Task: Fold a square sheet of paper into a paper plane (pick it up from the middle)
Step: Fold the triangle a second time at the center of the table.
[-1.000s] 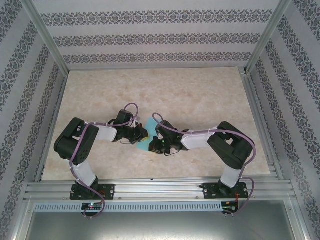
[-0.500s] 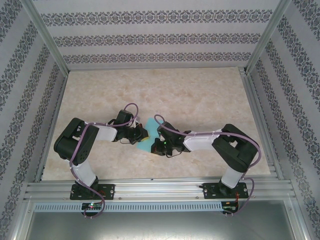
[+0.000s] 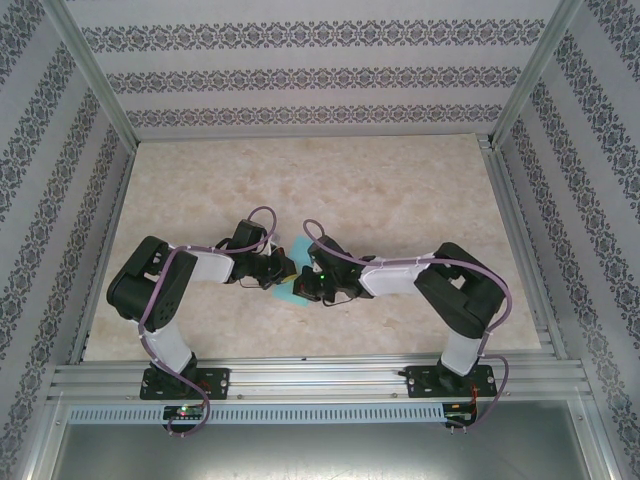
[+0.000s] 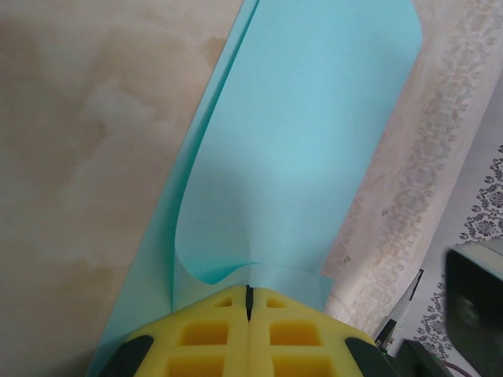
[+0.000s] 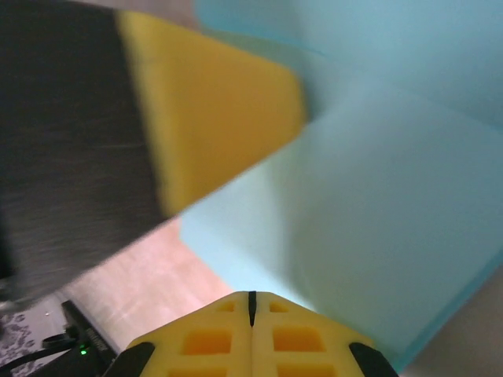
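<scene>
The turquoise sheet of paper (image 3: 291, 294) lies on the table between my two grippers, folded over on itself, and most of it is hidden under them. In the left wrist view the paper (image 4: 299, 141) runs away from the tips as a long doubled strip with one corner curled up. My left gripper (image 3: 283, 268) (image 4: 248, 292) is shut, its yellow pads pressed together at the paper's near edge. My right gripper (image 3: 306, 287) (image 5: 251, 297) is shut too, its tips over the paper (image 5: 377, 204) and close to the left finger (image 5: 212, 102). I cannot make out a paper plane shape.
The beige marbled table (image 3: 350, 180) stretches bare behind the grippers. Patterned walls enclose it at the back and on both sides. An aluminium rail (image 3: 300, 378) with both arm bases runs along the near edge.
My right gripper has moved left and slightly away from me, closer to the left gripper, and covers more of the paper. The left arm has stayed put.
</scene>
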Tool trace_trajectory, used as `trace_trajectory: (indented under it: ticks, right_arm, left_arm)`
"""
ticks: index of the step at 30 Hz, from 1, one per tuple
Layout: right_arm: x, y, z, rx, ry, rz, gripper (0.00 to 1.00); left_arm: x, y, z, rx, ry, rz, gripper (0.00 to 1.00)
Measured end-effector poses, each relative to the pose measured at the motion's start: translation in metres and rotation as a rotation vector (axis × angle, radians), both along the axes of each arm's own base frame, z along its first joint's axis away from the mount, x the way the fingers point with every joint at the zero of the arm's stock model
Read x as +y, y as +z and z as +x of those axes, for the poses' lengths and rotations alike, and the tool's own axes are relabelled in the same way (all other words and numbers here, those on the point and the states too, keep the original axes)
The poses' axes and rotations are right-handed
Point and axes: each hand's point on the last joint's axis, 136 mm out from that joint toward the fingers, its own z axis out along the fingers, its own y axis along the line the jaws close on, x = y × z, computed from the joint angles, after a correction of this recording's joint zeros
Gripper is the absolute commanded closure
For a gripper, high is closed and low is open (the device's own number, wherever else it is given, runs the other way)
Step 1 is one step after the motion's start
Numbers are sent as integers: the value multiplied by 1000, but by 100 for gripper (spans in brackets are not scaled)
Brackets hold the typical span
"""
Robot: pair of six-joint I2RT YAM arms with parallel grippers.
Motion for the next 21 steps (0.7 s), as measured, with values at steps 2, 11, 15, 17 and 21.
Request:
trace_trajectory:
  ticks: [2,11,15,17,21]
  right_arm:
    - [-4,-8,-2,17,-5,-8,99]
    - [-2,-8,-5,1,8,35,100]
    - [-3,-8,-6,-3,26,37,100]
    - [-3,-8,-6,-6,33,35,100]
    - [-4,-8,-6,-6,46,35,100]
  left_arm:
    - [0,0,0,1,0,1,100]
    - [4,2,-4,13,7,22,95]
    - [5,7,-8,14,-2,25,88]
    - [4,14,-8,-1,-9,20,86]
    - [-4,26,-6,-35,-34,8,85]
